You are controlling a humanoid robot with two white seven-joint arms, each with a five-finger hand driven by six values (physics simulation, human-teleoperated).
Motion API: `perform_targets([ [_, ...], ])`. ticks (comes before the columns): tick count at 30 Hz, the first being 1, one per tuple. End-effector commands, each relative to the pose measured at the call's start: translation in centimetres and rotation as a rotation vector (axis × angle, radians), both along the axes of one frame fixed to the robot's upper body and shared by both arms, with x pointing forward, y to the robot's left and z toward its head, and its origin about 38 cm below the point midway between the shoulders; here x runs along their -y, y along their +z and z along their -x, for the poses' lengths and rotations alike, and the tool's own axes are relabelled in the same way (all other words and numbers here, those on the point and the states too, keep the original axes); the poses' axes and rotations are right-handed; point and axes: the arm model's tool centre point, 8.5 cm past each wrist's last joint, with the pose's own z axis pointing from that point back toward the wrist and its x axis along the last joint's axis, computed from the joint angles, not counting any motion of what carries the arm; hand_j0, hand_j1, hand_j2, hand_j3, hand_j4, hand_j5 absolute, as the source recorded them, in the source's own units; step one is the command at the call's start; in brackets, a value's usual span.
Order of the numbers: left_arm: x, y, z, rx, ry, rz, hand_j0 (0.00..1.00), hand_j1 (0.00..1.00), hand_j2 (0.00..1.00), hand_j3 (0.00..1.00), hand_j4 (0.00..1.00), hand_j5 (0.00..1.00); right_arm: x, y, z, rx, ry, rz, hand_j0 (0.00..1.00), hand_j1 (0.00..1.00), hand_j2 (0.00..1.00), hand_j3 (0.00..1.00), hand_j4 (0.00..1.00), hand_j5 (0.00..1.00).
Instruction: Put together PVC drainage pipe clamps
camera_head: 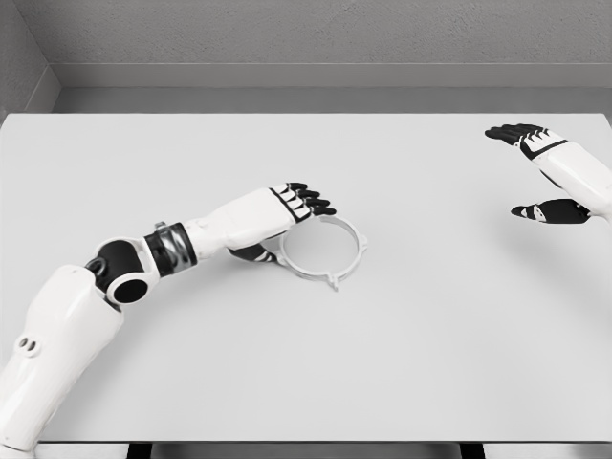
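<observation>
Lying flat near the counter (306, 382) centre: pale grey ring clamp (323, 247), thin-walled, with small tabs at 3, 5 and 9 o'clock. No legible markings. Left robot hand (287, 218) over the ring's 10 o'clock rim, thumb beneath, fingers curved, grip uncertain. Right robot hand (547, 172) well apart at 2 o'clock, released, fingers spread.

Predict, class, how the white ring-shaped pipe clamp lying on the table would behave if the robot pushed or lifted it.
The pipe clamp lies flat, so it would probably slide, not roll. Its thin band suggests it is light and may flex. The left hand is at its rim.
</observation>
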Motion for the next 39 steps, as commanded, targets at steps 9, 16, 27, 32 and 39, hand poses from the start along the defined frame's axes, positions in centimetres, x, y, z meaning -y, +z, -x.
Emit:
perform_targets([
  [9, 0.8, 0.1, -0.4, -0.005, -0.001, 0.018, 1.00, 1.00, 1.00, 1.00, 1.00, 1.00, 0.0, 0.1, 0.0, 0.000, 0.000, -0.007, 1.00, 1.00, 1.00, 1.00, 1.00, 1.00],
  [16, 1.6, 0.4, -0.4, 0.001, -0.010, 0.028, 1.00, 1.00, 1.00, 1.00, 1.00, 1.00, 0.0, 0.0, 0.0, -0.001, -0.001, -0.007, 1.00, 1.00, 1.00, 1.00, 1.00, 1.00],
  [27, 0.9, 0.2, -0.9, -0.018, 0.001, 0.003, 1.00, 1.00, 1.00, 1.00, 1.00, 1.00, 0.0, 0.0, 0.0, -0.001, -0.001, -0.007, 1.00, 1.00, 1.00, 1.00, 1.00, 1.00],
  [32, -3.5, 1.1, -1.6, -0.022, 0.050, -0.013, 1.00, 1.00, 1.00, 1.00, 1.00, 1.00, 0.0, 0.1, 0.0, 0.000, 0.000, -0.008, 1.00, 1.00, 1.00, 1.00, 1.00, 1.00],
  [39, -14.8, 6.2, -2.9, 0.018, 0.188, -0.103, 1.00, 1.00, 1.00, 1.00, 1.00, 1.00, 0.0, 0.1, 0.2, -0.003, 0.004, -0.042, 1.00, 1.00, 1.00, 1.00, 1.00, 1.00],
])
